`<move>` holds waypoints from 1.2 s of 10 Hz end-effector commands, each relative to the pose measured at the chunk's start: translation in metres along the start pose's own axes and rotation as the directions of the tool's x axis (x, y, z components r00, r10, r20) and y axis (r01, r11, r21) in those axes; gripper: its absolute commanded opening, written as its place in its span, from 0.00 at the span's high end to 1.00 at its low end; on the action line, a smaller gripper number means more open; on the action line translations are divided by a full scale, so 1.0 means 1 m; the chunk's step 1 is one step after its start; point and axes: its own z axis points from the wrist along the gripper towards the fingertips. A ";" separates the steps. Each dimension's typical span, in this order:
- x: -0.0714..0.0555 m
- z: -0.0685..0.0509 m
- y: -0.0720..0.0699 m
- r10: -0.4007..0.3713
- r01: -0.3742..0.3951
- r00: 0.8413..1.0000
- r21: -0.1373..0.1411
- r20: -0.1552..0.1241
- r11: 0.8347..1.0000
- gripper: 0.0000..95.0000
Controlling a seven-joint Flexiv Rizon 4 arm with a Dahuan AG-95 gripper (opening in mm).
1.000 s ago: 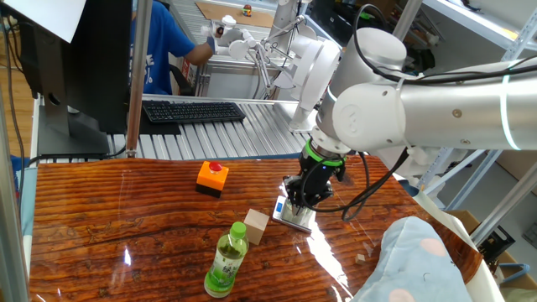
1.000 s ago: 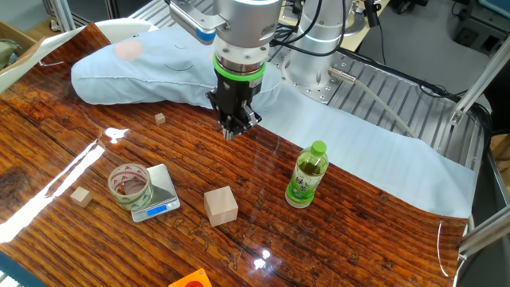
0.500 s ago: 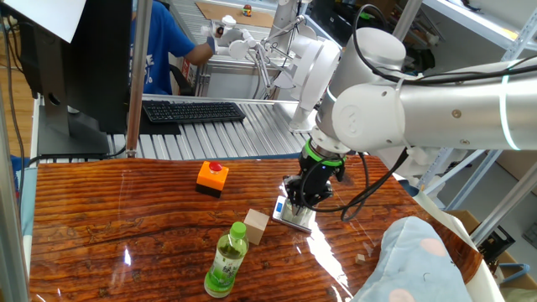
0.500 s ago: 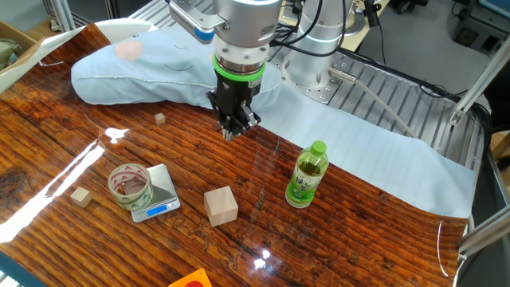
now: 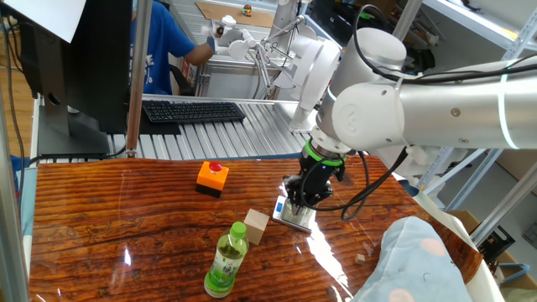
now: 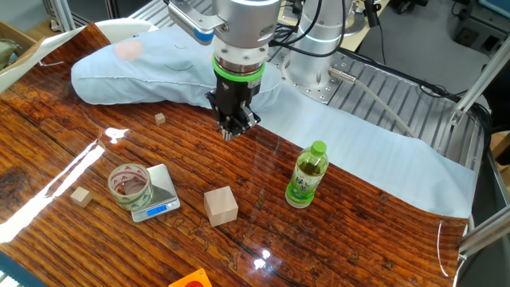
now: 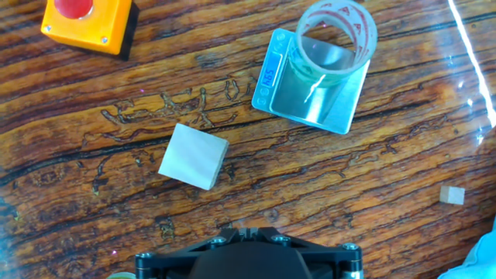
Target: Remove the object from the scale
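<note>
In the hand view, only the dark base of the gripper shows along the bottom edge; its fingers are out of that frame, and in the other fixed view the gripper hangs above the table at upper centre with its tips close together, but I cannot tell for certain whether they are fully closed; it holds nothing. Just above the gripper base in the hand view lies the tan wooden cube, left of centre. Farther up, toward the upper right of that frame, sits the scale, with the clear roll of tape resting on its upper end, apart from the blue display strip at its left edge. The orange box with a red button fills the upper left corner. In the other fixed view the tape and scale sit at lower left, well apart from the gripper, with the green bottle to the right. By my reading the task has hardly begun: the tape is on the scale and untouched, so the approach, the grasp and the lift away are all left.
</note>
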 end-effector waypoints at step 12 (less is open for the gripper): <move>-0.116 0.001 -0.025 0.067 -0.067 0.998 0.010 0.001 0.998 1.00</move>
